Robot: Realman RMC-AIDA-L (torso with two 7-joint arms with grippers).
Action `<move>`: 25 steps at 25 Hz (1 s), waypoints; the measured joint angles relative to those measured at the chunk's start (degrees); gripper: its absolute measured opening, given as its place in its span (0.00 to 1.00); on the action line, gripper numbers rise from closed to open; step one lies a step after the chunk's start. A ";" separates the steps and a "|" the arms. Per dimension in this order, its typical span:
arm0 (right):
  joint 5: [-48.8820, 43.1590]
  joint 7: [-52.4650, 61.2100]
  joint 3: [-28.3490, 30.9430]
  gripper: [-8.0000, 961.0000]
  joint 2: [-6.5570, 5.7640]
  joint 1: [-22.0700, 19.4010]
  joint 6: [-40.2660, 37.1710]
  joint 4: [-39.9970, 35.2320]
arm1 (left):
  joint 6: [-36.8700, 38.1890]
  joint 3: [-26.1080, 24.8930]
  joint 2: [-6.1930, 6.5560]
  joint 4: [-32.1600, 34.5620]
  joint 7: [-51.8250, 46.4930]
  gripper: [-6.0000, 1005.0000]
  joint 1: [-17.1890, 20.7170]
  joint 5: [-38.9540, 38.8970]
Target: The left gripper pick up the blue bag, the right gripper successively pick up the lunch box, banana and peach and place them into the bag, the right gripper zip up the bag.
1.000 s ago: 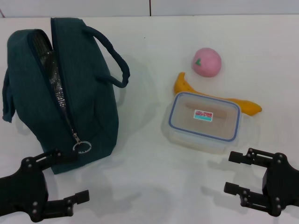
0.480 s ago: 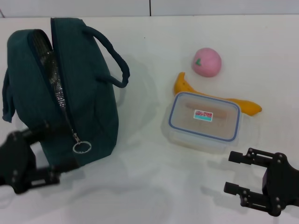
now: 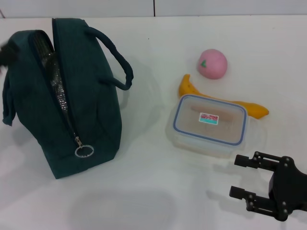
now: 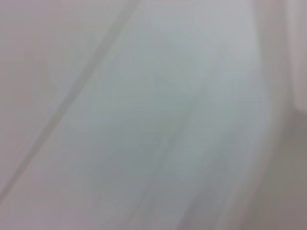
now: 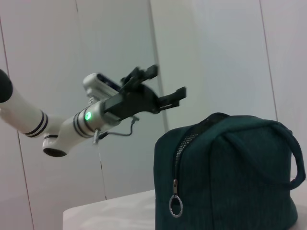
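So far nothing is packed: my left end effector (image 5: 163,86) hangs open above the unzipped blue bag (image 3: 72,100), not gripping it. My right end effector (image 3: 254,184) hovers open above the bench (image 3: 153,191) near the lunch box (image 3: 209,123), banana (image 3: 192,88) and peach (image 3: 212,63).

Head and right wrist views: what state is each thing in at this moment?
blue bag: upright on the table, zipper open, foil lining showing
lunch box: lid on, on the table
banana: lying behind the lunch box
peach: on the table
left gripper: raised above the bag, jaws open
right gripper: low, jaws open, empty
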 joint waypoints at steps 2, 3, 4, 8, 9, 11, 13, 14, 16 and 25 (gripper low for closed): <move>0.00 0.00 0.00 0.65 0.00 0.05 0.03 0.03 | -1.93 -2.14 0.44 0.58 -4.38 0.88 -1.03 0.27; 0.00 0.00 0.00 0.65 0.00 0.07 0.03 0.06 | -3.12 -2.61 0.88 1.54 -6.69 0.88 -1.44 0.41; 0.00 0.00 0.00 0.65 0.00 0.07 0.05 0.08 | -4.39 -2.70 1.31 2.64 -9.00 0.88 -1.71 0.65; 0.02 0.04 0.00 0.65 0.00 0.32 0.11 0.60 | -10.84 -2.74 2.69 9.06 -19.60 0.88 -2.16 4.50; 0.04 0.04 0.00 0.65 0.00 0.42 0.14 0.77 | -11.86 -2.75 2.87 11.27 -22.21 0.88 -2.28 6.16; 0.10 0.05 0.00 0.65 0.00 0.63 0.22 0.96 | -12.78 -2.77 2.95 16.71 -27.71 0.88 -2.62 9.81; 0.11 0.06 0.00 0.65 0.00 0.72 0.25 1.01 | -13.68 -2.78 2.80 23.20 -33.82 0.88 -3.18 14.72; 0.11 0.06 0.00 0.65 0.00 0.77 0.28 1.02 | -14.13 -2.77 2.70 25.98 -36.53 0.88 -3.50 17.41; 0.13 0.07 -0.01 0.65 0.00 0.80 0.37 1.02 | -14.70 -2.75 2.79 31.32 -41.44 0.87 -4.64 23.55; 0.19 0.09 -0.06 0.65 0.00 0.80 0.80 1.38 | -8.52 -1.34 7.67 33.69 -51.35 0.86 -9.68 36.71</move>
